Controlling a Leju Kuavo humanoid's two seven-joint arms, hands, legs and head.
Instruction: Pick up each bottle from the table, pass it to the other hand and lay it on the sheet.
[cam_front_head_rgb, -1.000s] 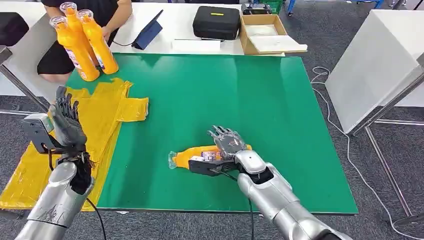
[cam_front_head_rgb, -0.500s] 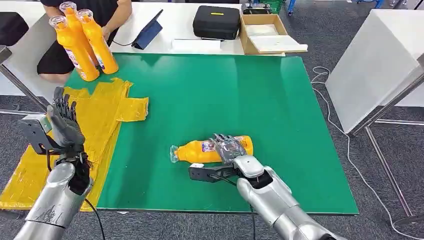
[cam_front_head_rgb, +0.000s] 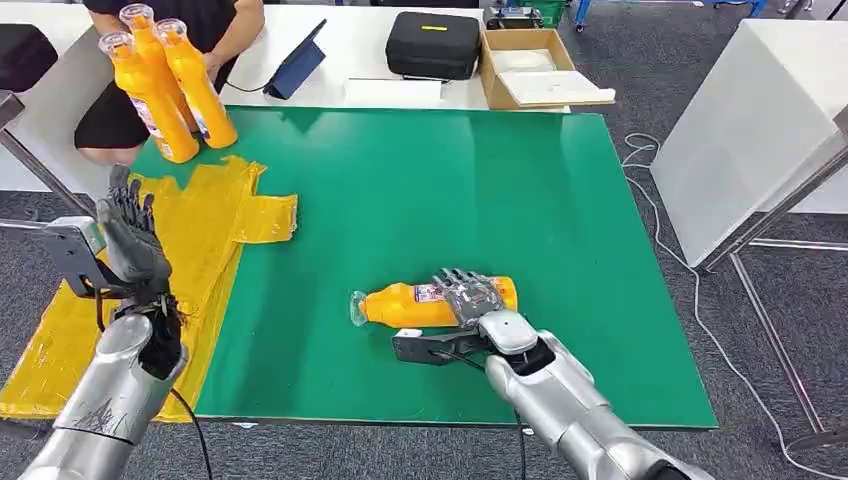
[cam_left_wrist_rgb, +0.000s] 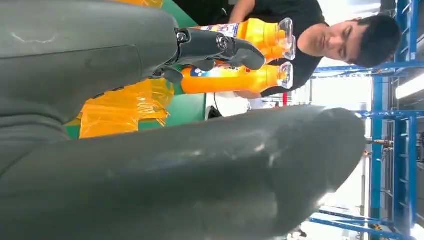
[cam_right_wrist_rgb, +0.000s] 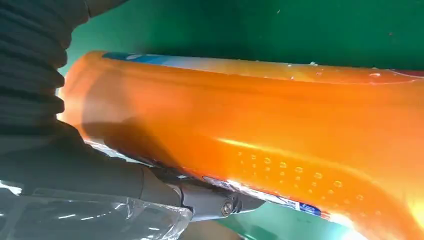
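Observation:
An orange bottle (cam_front_head_rgb: 410, 304) lies on its side on the green table (cam_front_head_rgb: 450, 190), clear cap toward the left. My right hand (cam_front_head_rgb: 468, 297) lies over its thick end, fingers across the top and thumb underneath. In the right wrist view the bottle (cam_right_wrist_rgb: 280, 130) sits tight against the hand (cam_right_wrist_rgb: 45, 125). My left hand (cam_front_head_rgb: 130, 240) is raised with fingers spread and holds nothing, above the left part of the yellow sheet (cam_front_head_rgb: 215, 225). Three more orange bottles (cam_front_head_rgb: 165, 85) stand at the table's far left corner, and the left wrist view shows these bottles (cam_left_wrist_rgb: 235, 77) past the fingers (cam_left_wrist_rgb: 220, 47).
A person in black (cam_front_head_rgb: 200, 20) sits behind the far left corner. A tablet (cam_front_head_rgb: 297, 62), a black case (cam_front_head_rgb: 433, 44) and a cardboard box (cam_front_head_rgb: 535, 68) lie on the white table behind. Another white table (cam_front_head_rgb: 750, 120) stands at the right, with cables (cam_front_head_rgb: 650, 170) on the floor.
My right hand has come down over the bottle, which turned its label up and shifted slightly to the right. The left hand has barely moved.

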